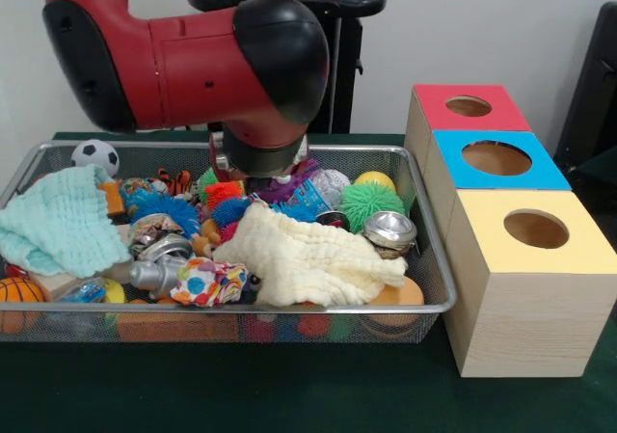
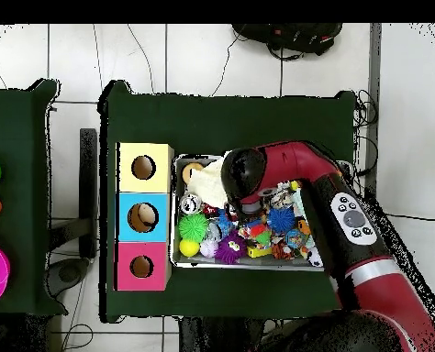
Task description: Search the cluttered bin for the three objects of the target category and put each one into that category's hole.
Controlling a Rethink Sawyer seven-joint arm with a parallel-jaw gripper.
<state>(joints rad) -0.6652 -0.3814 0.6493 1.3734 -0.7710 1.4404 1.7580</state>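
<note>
Presumably light and springy, the wide shallow silver wire-mesh bin [image 1: 424,303] sat on the green tabletop [image 1: 289,394], touching or just beside the three wooden hole boxes [image 1: 525,298]; I judged its rounded rim the stiffest hold. Contents were mostly soft: cream cloth [image 1: 308,259], mint cloth [image 1: 58,226], green spiky ball [image 1: 371,202]. Gripper [image 1: 258,168] hung low over the clutter, state indeterminable. Open room was tight inside, freer above.
</note>
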